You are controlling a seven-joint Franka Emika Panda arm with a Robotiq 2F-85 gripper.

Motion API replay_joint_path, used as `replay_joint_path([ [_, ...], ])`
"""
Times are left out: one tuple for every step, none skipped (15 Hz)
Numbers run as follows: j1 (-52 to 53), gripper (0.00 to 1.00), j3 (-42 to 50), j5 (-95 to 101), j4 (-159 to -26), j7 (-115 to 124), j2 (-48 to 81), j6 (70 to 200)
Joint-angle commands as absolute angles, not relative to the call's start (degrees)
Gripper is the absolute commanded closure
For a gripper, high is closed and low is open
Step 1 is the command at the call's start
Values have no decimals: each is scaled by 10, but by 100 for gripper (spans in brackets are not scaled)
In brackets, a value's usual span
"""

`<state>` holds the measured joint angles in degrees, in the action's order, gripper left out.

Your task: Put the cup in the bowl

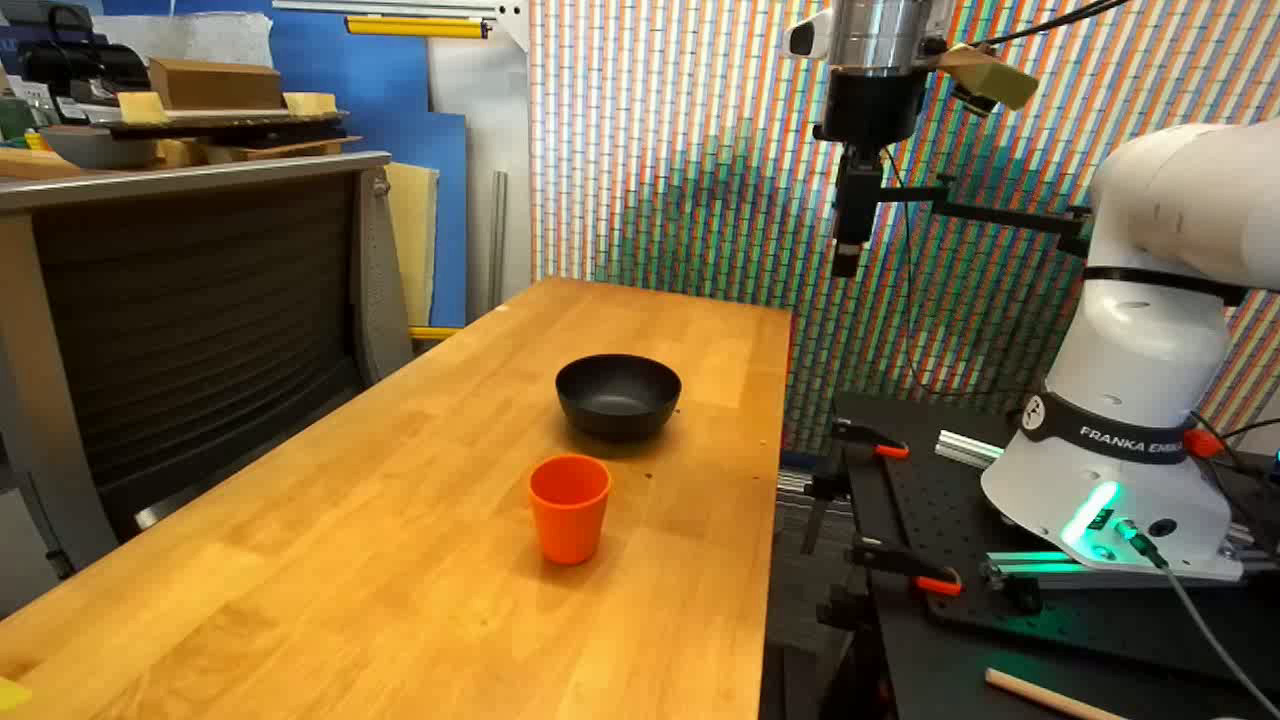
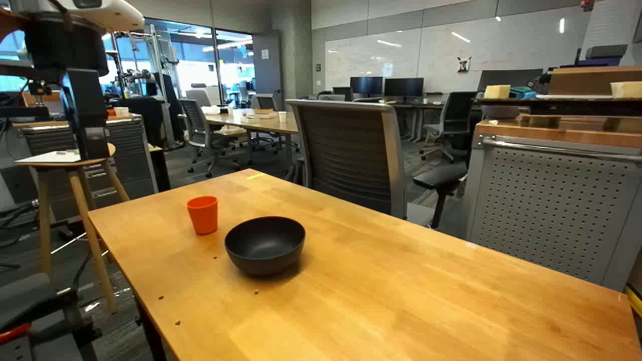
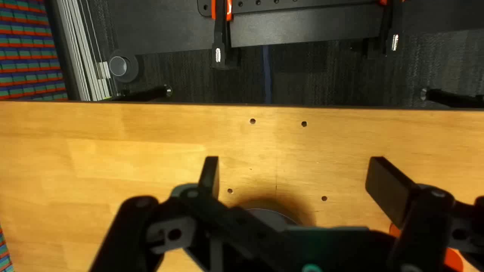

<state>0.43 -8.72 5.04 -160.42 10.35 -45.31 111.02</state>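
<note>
Jaws parted around nothing, the Robotiq gripper (image 3: 295,170) is held above the wooden tabletop (image 1: 350,580); in an exterior view, the orange plastic cup (image 1: 570,515) is seen upright, just on the near side of the black bowl (image 1: 618,400). For a clean pick-up, the fingers (image 3: 391,189) should be centred over the cup and lowered squarely astride it. Shown whole in both exterior views, it is mostly hidden in the wrist view, where the jaws' spread is revealed.

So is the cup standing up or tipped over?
Standing up: both exterior views show the cup rim up, base down on the table.
</note>
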Motion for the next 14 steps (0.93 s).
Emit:
replay_joint_path([
  [9,0,-83,54,-1603,106,-452,1109],
  [9,0,-83,54,-1603,106,-452,1109],
  [9,0,-83,54,-1603,106,-452,1109],
  [9,0,-83,54,-1603,106,-451,1108],
  [9,0,-83,54,-1603,106,-451,1108],
  [9,0,-83,54,-1603,106,-451,1108],
  [3,0,-88,53,-1595,120,-423,1123],
  [-3,0,-96,56,-1584,137,-391,1144],
  [-2,0,-103,53,-1573,152,-355,1181],
  [-3,0,-111,55,-1562,167,-324,1216],
  [-3,0,-121,57,-1549,185,-287,1258],
  [0,0,-129,59,-1536,195,-256,1289],
  [-1,0,-138,65,-1523,210,-222,1322],
  [0,0,-145,68,-1507,222,-187,1349],
])
